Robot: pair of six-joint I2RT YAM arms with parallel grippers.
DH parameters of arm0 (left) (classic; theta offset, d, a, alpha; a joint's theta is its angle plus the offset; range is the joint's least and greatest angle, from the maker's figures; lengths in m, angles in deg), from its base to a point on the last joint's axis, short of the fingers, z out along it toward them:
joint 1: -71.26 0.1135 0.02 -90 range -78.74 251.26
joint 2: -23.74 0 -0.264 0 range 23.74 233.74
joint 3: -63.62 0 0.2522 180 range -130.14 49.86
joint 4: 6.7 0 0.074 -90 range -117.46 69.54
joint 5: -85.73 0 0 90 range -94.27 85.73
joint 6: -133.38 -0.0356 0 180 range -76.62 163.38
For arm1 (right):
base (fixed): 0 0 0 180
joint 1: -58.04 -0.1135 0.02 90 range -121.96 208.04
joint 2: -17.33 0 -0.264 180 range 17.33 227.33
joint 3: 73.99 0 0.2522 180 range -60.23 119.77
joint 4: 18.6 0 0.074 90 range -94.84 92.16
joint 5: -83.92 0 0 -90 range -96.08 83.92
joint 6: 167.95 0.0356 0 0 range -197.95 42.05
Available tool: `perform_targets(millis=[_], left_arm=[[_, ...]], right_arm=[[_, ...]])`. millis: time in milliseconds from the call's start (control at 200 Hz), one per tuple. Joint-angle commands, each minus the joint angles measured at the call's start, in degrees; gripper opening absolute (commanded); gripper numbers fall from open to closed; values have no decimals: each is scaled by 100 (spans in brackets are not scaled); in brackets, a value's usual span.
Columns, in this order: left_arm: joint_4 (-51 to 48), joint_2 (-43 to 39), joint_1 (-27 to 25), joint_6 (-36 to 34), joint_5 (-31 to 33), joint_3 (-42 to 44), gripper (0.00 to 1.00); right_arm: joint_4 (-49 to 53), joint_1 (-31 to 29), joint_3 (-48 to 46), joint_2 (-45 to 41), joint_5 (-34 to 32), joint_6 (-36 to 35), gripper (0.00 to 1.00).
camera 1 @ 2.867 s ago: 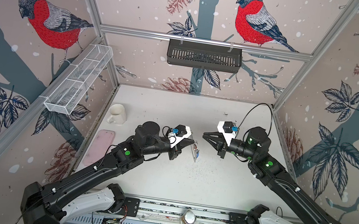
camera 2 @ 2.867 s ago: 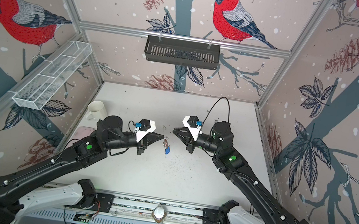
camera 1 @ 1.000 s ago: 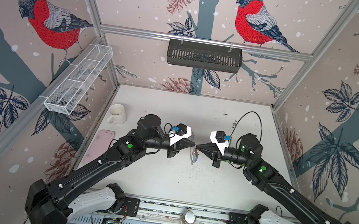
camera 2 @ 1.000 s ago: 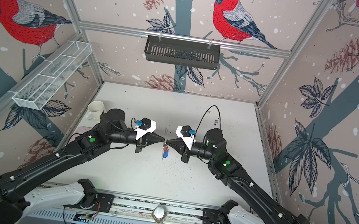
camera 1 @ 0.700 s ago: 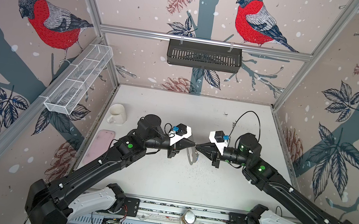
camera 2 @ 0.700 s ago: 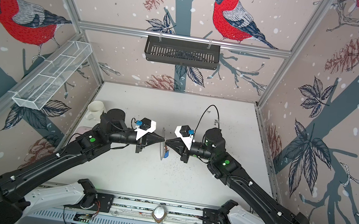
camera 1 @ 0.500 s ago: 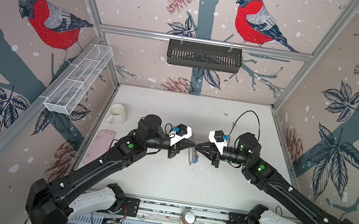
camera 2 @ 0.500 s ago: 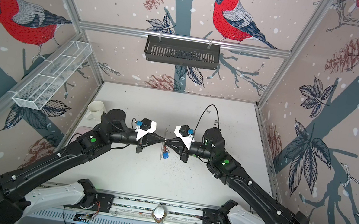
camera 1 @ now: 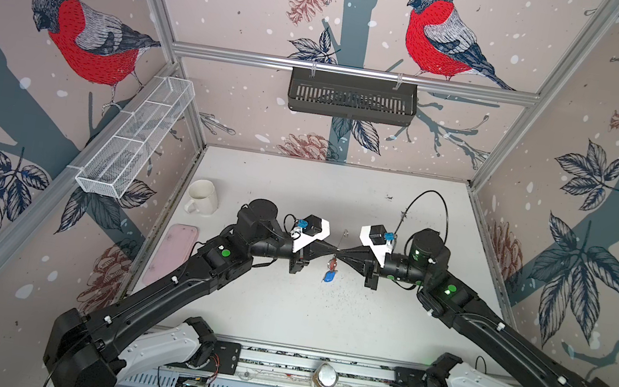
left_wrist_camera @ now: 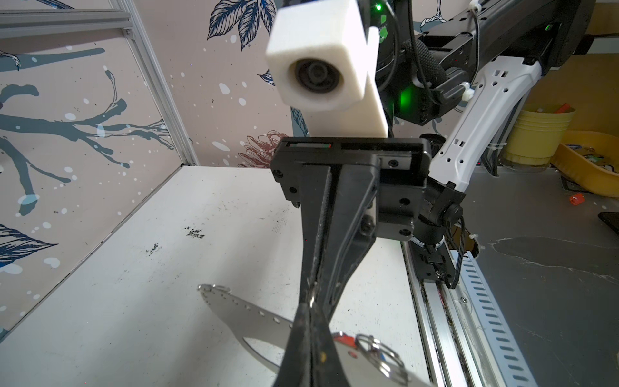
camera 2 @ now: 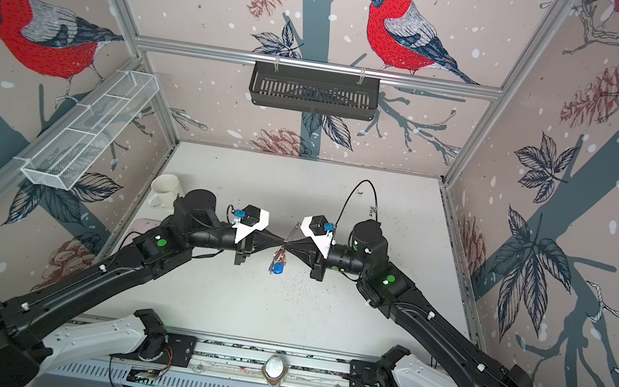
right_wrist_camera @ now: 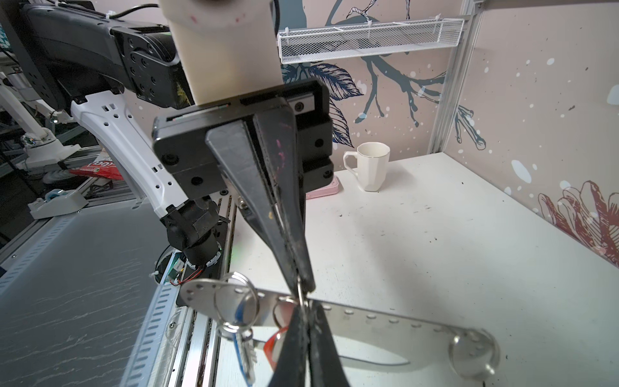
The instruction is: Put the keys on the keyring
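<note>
White table (camera 1: 300,184) | keyring (right_wrist_camera: 385,326), a flat grey holed strip, was clamped mid-air by closed left gripper (camera 1: 333,254) and right gripper (camera 1: 341,255) | keys (camera 1: 330,270), red- and blue-tagged, were hung beneath

Left gripper (camera 1: 333,254), right gripper (camera 1: 343,256) clamped (tips meeting), arms raised.

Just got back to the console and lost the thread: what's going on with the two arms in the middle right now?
Both arms meet tip to tip above the table. The left gripper and the right gripper are each pinched shut on the keyring, holding the flat plate in the air between them. The keys, with a red tag and a blue tag, dangle from rings at its edge.
</note>
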Motion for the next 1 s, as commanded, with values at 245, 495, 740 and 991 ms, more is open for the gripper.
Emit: perform_targets(millis=[245, 495, 740, 991], left_arm=[[361, -313, 7, 133, 675, 117, 0], [84, -743, 7, 112, 1678, 99, 2], [-199, -752, 4, 36, 1922, -55, 13], [-319, -752, 5, 7, 1909, -107, 15]], right_arm=[[494, -68, 485, 241, -533, -384, 0], [1677, -261, 1212, 705, -1302, -813, 0], [2309, -354, 1744, 989, -1595, -1066, 0], [2519, -398, 1899, 1028, -1591, -1155, 0]])
